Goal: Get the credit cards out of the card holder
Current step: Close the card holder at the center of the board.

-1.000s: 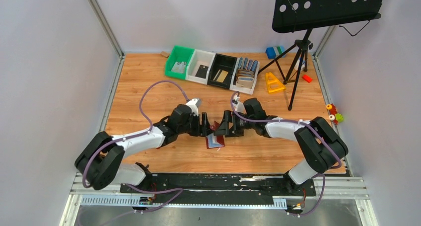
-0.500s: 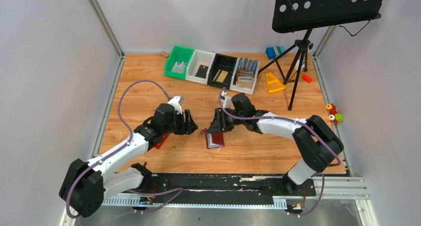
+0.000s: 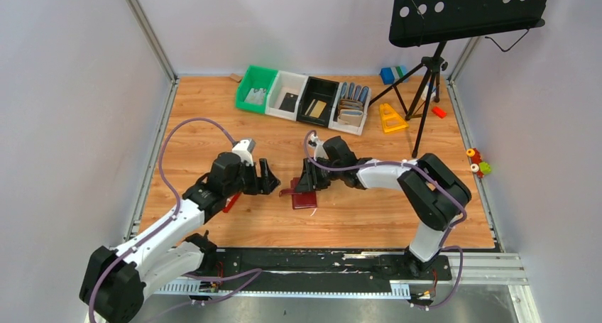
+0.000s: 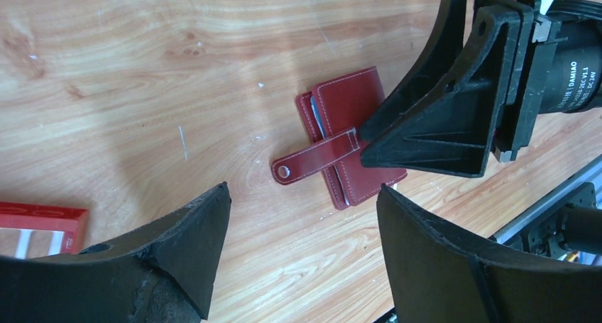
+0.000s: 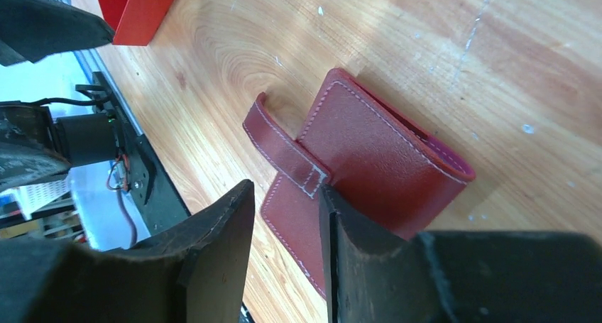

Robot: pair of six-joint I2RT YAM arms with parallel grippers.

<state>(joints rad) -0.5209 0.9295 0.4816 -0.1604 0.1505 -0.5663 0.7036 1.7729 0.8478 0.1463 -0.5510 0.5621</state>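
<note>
The left arm runs low from its base up and to the right, forearm just above the wooden worktop (image 3: 355,223). Its left hand (image 3: 271,181) hangs released, fingers spread wide and holding nothing. One flat red piece with a white grid (image 4: 39,220) lies just behind it, beside the forearm.

The right arm rises from its base, folds at the elbow and reaches left. Its right hand (image 3: 307,182) is tipped down, with its tips on the one small maroon leather card holder (image 4: 341,103). The fingers stand with only a narrow gap, either side of the sewn end of the snap tab (image 4: 312,160). I cannot tell whether they pinch the tab or merely rest there.

The card holder lies folded shut under the right hand. Its unsnapped tab points across towards the left hand, and a pale edge shows between its covers.

Well beyond both hands stand four bins in a row:
- one green bin (image 3: 261,69) with a pale silvery card (image 3: 255,94)
- one white bin (image 3: 287,74) with a black card (image 3: 288,101)
- one black bin (image 3: 319,81) with a gold-tan card (image 3: 316,108)
- one further white bin (image 3: 348,129) with several upright wallets (image 3: 351,96)
</note>
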